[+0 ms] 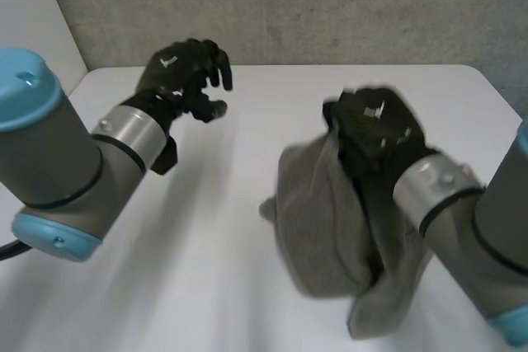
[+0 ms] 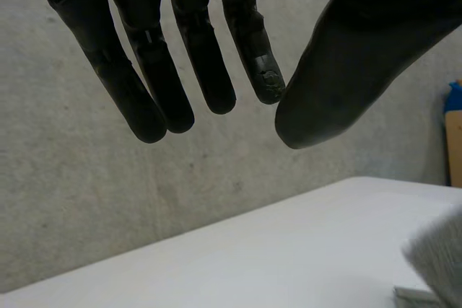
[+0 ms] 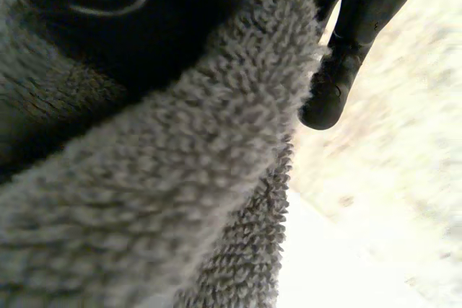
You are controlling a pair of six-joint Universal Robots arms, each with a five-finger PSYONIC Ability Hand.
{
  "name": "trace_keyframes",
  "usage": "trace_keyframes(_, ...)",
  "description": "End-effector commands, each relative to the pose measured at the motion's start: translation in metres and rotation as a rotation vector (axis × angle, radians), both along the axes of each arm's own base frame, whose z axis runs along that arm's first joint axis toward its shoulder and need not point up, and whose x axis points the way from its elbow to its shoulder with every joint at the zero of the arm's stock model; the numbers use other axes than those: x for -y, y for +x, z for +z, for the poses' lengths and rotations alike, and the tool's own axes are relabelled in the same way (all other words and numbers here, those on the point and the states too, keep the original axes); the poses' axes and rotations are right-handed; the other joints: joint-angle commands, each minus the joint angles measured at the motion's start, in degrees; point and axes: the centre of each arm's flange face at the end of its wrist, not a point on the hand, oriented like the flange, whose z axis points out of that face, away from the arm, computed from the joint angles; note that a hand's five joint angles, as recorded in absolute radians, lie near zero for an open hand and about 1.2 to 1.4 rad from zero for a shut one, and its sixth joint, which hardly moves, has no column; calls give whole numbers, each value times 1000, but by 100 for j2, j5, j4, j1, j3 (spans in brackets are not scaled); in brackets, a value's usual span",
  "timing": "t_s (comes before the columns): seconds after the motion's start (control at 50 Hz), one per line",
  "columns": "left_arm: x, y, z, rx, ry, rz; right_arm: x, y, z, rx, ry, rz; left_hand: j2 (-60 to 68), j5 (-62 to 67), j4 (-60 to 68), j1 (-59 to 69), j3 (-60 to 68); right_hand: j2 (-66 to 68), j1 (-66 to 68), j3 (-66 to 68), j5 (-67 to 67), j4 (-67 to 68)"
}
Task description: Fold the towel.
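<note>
While towel hides palm, right robot hand apparently grips it.

Rough, looped terry cloth is recorded for the grey towel, and a smooth matt finish for the white table.

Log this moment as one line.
left hand: open, empty | right hand: shut on towel | towel: bunched, not folded
</note>
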Motion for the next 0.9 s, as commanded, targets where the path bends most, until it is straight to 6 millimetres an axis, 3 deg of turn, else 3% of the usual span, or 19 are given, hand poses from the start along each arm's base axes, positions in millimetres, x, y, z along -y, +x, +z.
trace_keyframes(0.02,6,6,18,-38,-17,20,9,23,68,116,-120,5,-761,-1777,-767,-761,-776,456,416,286,324,221)
trace_keyframes(0.1,10,12,27,-66,-28,38,18,35,96,169,-188,5,-744,-1760,-750,-745,-759,456,416,286,324,221)
trace_keyframes(0.14,12,21,39,-91,-47,59,18,36,127,238,-260,-23,-761,-1777,-767,-762,-776,456,416,286,324,221)
trace_keyframes(0.2,12,27,49,-108,-69,72,9,45,138,269,-281,-13,-761,-1777,-767,-762,-776,456,416,286,324,221)
trace_keyframes(0.26,13,30,52,-112,-76,80,7,49,134,266,-271,0,-761,-1777,-767,-762,-776,456,416,286,324,221)
trace_keyframes(0.3,13,36,58,-117,-93,93,3,60,112,212,-208,28,-778,-1794,-784,-778,-793,456,416,286,324,221)
trace_keyframes(0.32,13,36,58,-117,-93,93,3,60,112,212,-207,28,-778,-1794,-784,-778,-793,456,416,286,324,221)
trace_keyframes(0.36,14,39,63,-122,-106,103,-15,71,71,93,-68,93,-794,-1811,-801,-795,-809,456,416,286,324,221)
trace_keyframes(0.38,14,39,63,-122,-106,103,-15,71,71,93,-67,93,-794,-1811,-801,-795,-809,456,416,286,324,221)
trace_keyframes(0.42,17,43,62,-120,-104,116,-27,71,27,-70,74,145,-811,-1828,-818,-812,-826,-6,-45,-175,-138,-240)
trace_keyframes(0.44,17,43,62,-120,-104,116,-27,71,27,-70,75,145,-811,-1828,-818,-812,-826,-9,-49,-179,-141,-244)
trace_keyframes(0.46,18,45,62,-118,-104,120,-32,68,4,-173,140,163,-828,-1844,-834,-829,-843,-875,-915,-1045,-1007,-1110)
trace_keyframes(0.48,18,45,62,-118,-104,121,-32,68,3,-174,140,163,-828,-1844,-834,-829,-843,-884,-923,-1054,-1016,-1119)
trace_keyframes(0.52,18,45,59,-114,-95,121,-40,57,-36,-375,235,177,-911,-1928,-918,-912,-926,-2677,-2716,-2846,-2809,-2911)
trace_keyframes(0.62,16,46,50,-91,-68,120,-49,40,-61,-508,300,167,-1231,-2248,-1238,-1232,-1246,-3790,-3829,-3960,-3922,-4025)
trace_keyframes(0.7,15,46,44,-81,-49,118,-43,29,-45,-476,275,127,-1282,-2299,-1289,-1283,-1297,-4147,-4187,-4317,-4279,-4382)
trace_keyframes(0.74,13,45,40,-75,-39,114,-30,15,-15,-400,211,67,-1733,-2750,-1740,-1734,-1748,-4665,-4704,-4835,-4797,-4900)
trace_keyframes(0.8,10,43,37,-70,-27,107,-24,9,6,-334,152,47,-3058,-4075,-3065,-3059,-3073,-4987,-5026,-5157,-5119,-5222)
trace_keyframes(0.9,6,43,31,-59,-7,103,-24,8,27,-268,100,73,-3283,-4300,-3290,-3284,-3298,-5374,-5413,-5543,-5506,-5608)
